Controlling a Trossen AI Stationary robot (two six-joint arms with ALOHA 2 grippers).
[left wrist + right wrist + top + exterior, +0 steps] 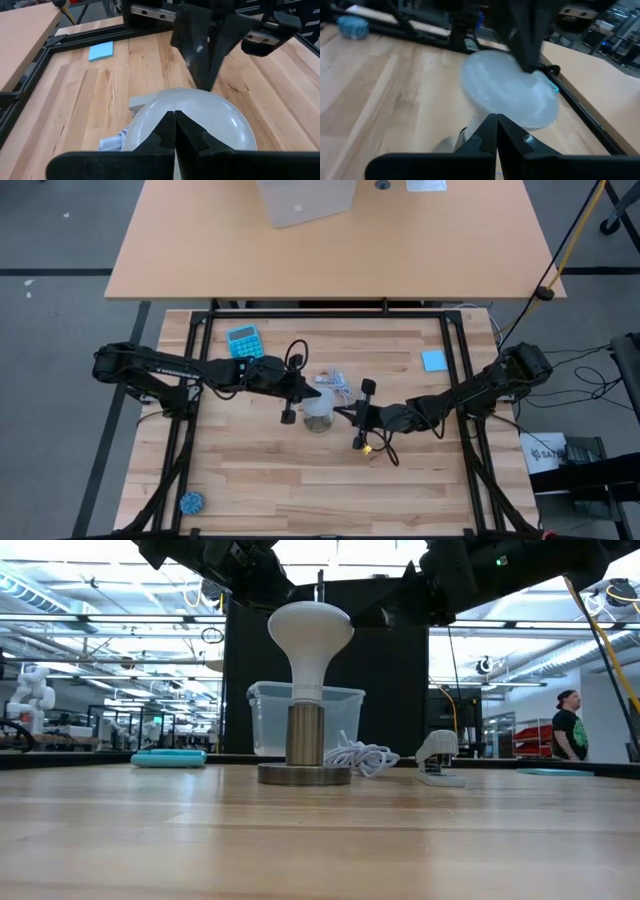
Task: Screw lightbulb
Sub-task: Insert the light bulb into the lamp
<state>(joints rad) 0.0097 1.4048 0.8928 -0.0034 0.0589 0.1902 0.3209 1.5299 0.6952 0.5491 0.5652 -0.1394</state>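
- Centrally, the left gripper (175, 131) has its jaws pressed fully together, holding nothing, with the tips poised just above the dome of the lightbulb (310, 635).
- Opposite it, the right gripper (496, 132) is likewise closed and empty; its tips come in from the other side, so the two sets of jaws nearly meet over the dome. Whether either tip touches the glass cannot be told.
- Directly below both sets of jaws, the lightbulb stands upright, dome up, its narrow neck seated in the socket (304, 735), a metal cylinder on a round flat base resting on the table (320, 840).
- Beside the socket base, a white cord (362, 756) lies coiled on the wood.
- Farther out from the jaws lie a teal calculator (243, 340) and a blue note pad (433, 360).
- Judged progress: the bulb appears seated and straight, so the screwing looks largely done; how tightly it sits cannot be told. What appears left is for the arms to finish their work at the bulb and draw clear.
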